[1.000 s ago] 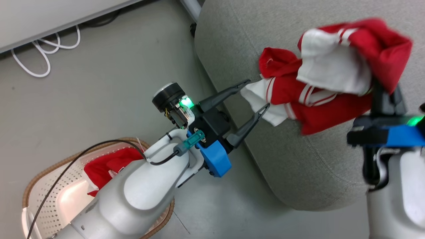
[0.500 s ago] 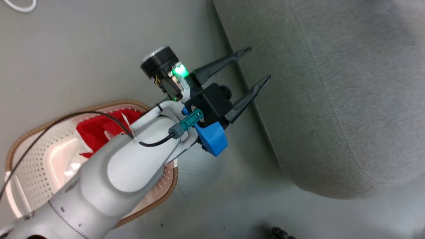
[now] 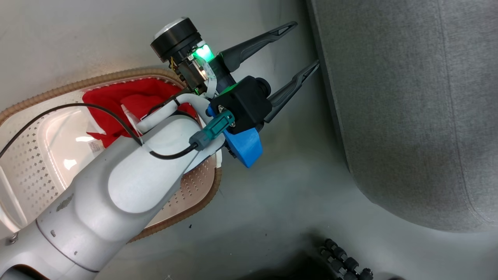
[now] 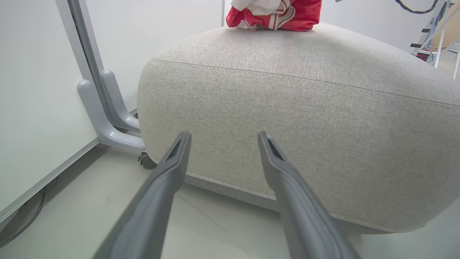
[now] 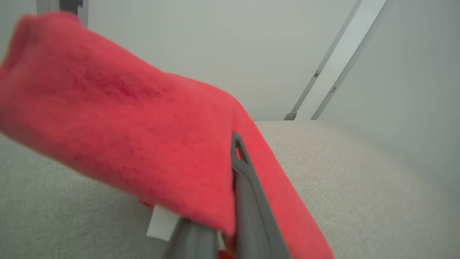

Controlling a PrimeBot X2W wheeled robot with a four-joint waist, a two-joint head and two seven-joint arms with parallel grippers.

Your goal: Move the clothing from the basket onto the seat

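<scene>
Nearest, under the pale left forearm, the basket [image 3: 58, 90] sits on the floor with one red garment [image 3: 113, 103] bunched at its far end, so I judge about half the job is left to do. The left gripper [image 3: 307, 43] hangs over the floor between the basket and the seat [image 3: 408, 116]. Its fingers are spread wide with nothing in them and point at the seat's side, which leaves it free to go down for that garment. Farther on, the other garment [image 4: 276, 14], red with white stripes, lies crumpled on the seat's top, where the broad cushion should keep it from sliding off. The right gripper [image 5: 215, 169] is up there over the cushion. Red cloth drapes across its fingers [image 5: 248, 201] and hides the gap, so I cannot tell whether they pinch it or merely sit under it. Beyond stands a white panel [image 4: 36, 72] on a grey foot [image 4: 104, 122]. A small white tag [image 3: 94, 147] on the basket's garment and a second tag [image 5: 161, 223] by the right fingers are too small or blurred to read, and no lettering is legible.
</scene>
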